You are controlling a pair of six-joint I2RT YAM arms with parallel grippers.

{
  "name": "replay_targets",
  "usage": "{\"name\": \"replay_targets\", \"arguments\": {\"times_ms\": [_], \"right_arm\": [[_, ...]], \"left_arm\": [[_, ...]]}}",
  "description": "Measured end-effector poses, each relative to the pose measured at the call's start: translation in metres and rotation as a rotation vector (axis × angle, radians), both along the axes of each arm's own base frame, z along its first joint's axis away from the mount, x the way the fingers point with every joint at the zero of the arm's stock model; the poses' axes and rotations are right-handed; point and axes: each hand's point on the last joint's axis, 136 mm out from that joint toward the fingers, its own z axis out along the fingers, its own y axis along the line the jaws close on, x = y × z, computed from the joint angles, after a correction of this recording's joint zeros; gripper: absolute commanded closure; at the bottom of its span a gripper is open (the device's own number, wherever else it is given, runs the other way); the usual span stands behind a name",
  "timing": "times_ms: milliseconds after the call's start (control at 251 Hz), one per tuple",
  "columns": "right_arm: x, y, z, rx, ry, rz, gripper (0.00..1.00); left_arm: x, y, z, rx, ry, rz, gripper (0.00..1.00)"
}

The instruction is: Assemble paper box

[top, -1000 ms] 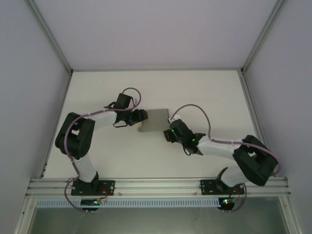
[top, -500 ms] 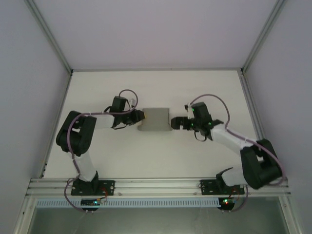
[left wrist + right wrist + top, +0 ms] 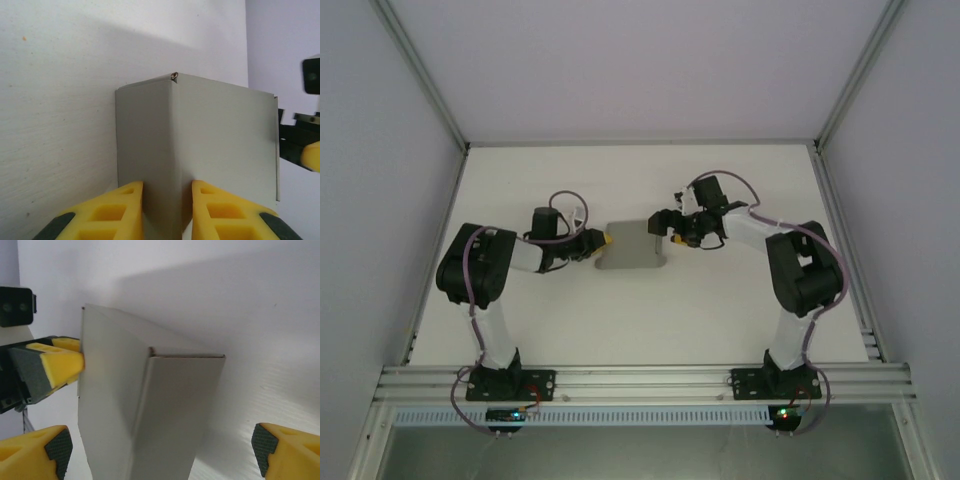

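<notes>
The left gripper (image 3: 167,202) is seen with its yellow fingers (image 3: 122,212) set a modest gap apart. A folded ridge of the paper box (image 3: 225,140) runs down into that gap, with one grey face lying to each side of it; whether the pads press on the cardboard cannot be told. The right gripper (image 3: 157,447) is held wide apart around the near end of the box, with one black-padded yellow fingertip (image 3: 37,450) just beside the card and the other well apart from it. From the overhead camera the left gripper is found at the box's left edge and the right gripper at its far right corner, so the box is flanked by both. The box is folded up into a low rectangular form of plain grey card and is rested on the white table (image 3: 720,310), about midway between the side walls. In the right wrist view a fingertip of the left gripper is seen against the far edge of the box. Both arms are bent inward from bases fixed to the aluminium rail (image 3: 640,380) at the near edge.
</notes>
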Motion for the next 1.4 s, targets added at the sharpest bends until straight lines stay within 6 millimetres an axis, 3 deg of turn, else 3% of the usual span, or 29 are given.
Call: {"name": "replay_targets", "arguments": {"times_ms": [116,239,447,575,635,694,706,898,994,1078,1145,1237,1401], "right_arm": [[-0.007,0.009,-0.011,0.037,0.068,0.019,0.15],[-0.006,0.023,-0.006,0.116,0.092,0.027,0.26],[0.006,0.040,0.015,0.235,0.078,0.008,0.64],[0.004,0.040,0.018,0.248,0.095,-0.009,0.64],[0.001,0.039,0.023,0.252,0.087,-0.008,0.63],[-0.002,0.036,0.032,0.254,0.075,-0.010,0.62],[-0.002,0.036,0.034,0.255,0.071,-0.011,0.62],[-0.001,0.012,0.078,0.257,0.024,-0.082,0.64],[0.004,-0.017,0.087,0.243,0.071,-0.177,0.64],[0.008,-0.043,0.088,0.234,0.146,-0.265,0.62],[0.010,-0.064,0.088,0.231,0.217,-0.335,0.60],[0.009,-0.083,0.093,0.238,0.299,-0.404,0.58],[-0.005,-0.089,0.116,0.294,0.408,-0.428,0.59]], "left_arm": [[0.000,0.000,-0.001,-0.029,-0.002,-0.010,0.76],[0.000,-0.001,-0.001,-0.046,-0.001,-0.017,0.76],[0.004,0.002,0.005,-0.055,-0.018,-0.010,0.64],[0.002,0.002,0.009,-0.011,-0.022,-0.010,0.51],[0.003,0.001,0.016,0.029,-0.030,-0.009,0.29],[0.006,-0.002,0.036,0.087,-0.090,-0.020,0.02],[0.006,-0.003,0.040,0.096,-0.102,-0.021,0.00],[0.005,-0.019,0.155,0.300,-0.520,-0.023,0.00],[-0.021,-0.039,0.200,0.427,-0.780,-0.068,0.00],[-0.051,-0.063,0.217,0.523,-0.969,-0.151,0.00],[-0.069,-0.078,0.219,0.602,-1.093,-0.225,0.01],[-0.078,-0.087,0.208,0.736,-1.200,-0.305,0.00],[-0.078,-0.098,0.176,0.970,-1.310,-0.448,0.00]]}}
